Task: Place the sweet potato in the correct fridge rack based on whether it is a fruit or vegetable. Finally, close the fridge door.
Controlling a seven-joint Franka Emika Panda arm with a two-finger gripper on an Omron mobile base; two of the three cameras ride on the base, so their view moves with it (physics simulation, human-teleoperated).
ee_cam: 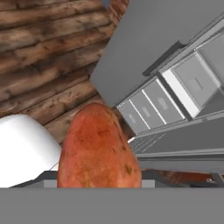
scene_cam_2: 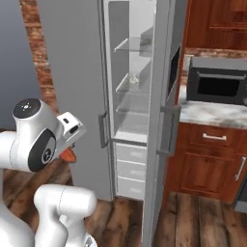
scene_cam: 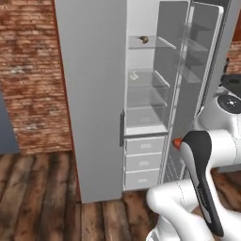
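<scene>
The orange-red sweet potato (ee_cam: 98, 148) looms large in the hand view, held in my gripper (scene_cam_2: 67, 150), which is shut on it with its fingertips hidden behind the tuber. Only its tip (scene_cam: 177, 142) peeks past my arm, low and in front of the open fridge. The fridge rack (scene_cam: 146, 79), second glass shelf from the top, carries a small white bulb (scene_cam: 134, 75). The fridge door (scene_cam: 188, 70) stands swung open to the right, its clear inner bins facing the shelves.
The top shelf holds a small brown item (scene_cam: 144, 39). The plain grey door (scene_cam: 89, 94) is closed on the left. White drawers (scene_cam: 143, 162) sit under the shelves. A microwave (scene_cam_2: 217, 87) on a marble counter (scene_cam_2: 212, 115) with wooden cabinets stands right of the door.
</scene>
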